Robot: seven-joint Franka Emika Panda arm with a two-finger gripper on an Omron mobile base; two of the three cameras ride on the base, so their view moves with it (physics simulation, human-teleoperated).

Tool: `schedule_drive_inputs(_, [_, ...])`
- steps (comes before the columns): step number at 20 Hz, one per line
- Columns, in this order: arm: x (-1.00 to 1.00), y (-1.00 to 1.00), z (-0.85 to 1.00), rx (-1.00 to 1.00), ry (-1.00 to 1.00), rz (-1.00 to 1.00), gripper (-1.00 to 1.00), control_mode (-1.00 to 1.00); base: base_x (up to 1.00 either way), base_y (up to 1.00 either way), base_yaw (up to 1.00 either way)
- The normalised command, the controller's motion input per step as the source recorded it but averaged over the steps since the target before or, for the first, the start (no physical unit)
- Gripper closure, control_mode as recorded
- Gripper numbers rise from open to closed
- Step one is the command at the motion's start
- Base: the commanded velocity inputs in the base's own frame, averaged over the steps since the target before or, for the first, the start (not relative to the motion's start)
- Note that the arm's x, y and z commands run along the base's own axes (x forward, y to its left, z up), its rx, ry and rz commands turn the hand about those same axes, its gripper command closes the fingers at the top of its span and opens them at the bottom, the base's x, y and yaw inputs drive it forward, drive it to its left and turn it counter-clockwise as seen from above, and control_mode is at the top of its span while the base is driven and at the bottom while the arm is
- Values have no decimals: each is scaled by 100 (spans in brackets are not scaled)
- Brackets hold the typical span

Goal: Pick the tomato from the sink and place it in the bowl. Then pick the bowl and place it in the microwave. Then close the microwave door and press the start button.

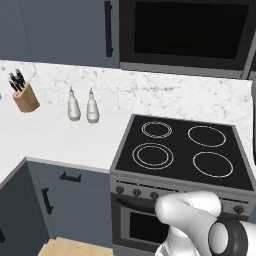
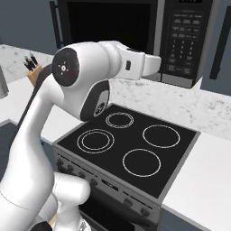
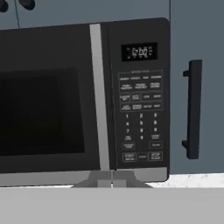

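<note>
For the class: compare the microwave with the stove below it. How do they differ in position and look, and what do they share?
The microwave is mounted up between the cabinets; the stove stands at counter height. The microwave has a glass door and a button panel beside it; the stove has a flat top with four ring burners and knobs along its front. Both are black.

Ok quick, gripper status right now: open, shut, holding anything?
Gripper: shut, holding nothing, pointed at the closed microwave near its keypad.

A black glass-fronted microwave (image 3: 83,98) with a grey handle strip, slate-blue cabinets (image 3: 197,83), white marbled counter (image 1: 65,137), black ring-marked stove (image 1: 182,150).
</note>
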Motion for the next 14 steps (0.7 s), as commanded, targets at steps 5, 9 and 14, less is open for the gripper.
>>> schedule_drive_inputs(5, [12,-12,-28,0,0,0,100,-100,0,0,0])
schedule_drive_inputs(9, [27,-16,-22,0,0,0,100,-100,0,0,0])
schedule_drive_inputs(14, [47,-11,-25,0,0,0,100,-100,0,0,0])
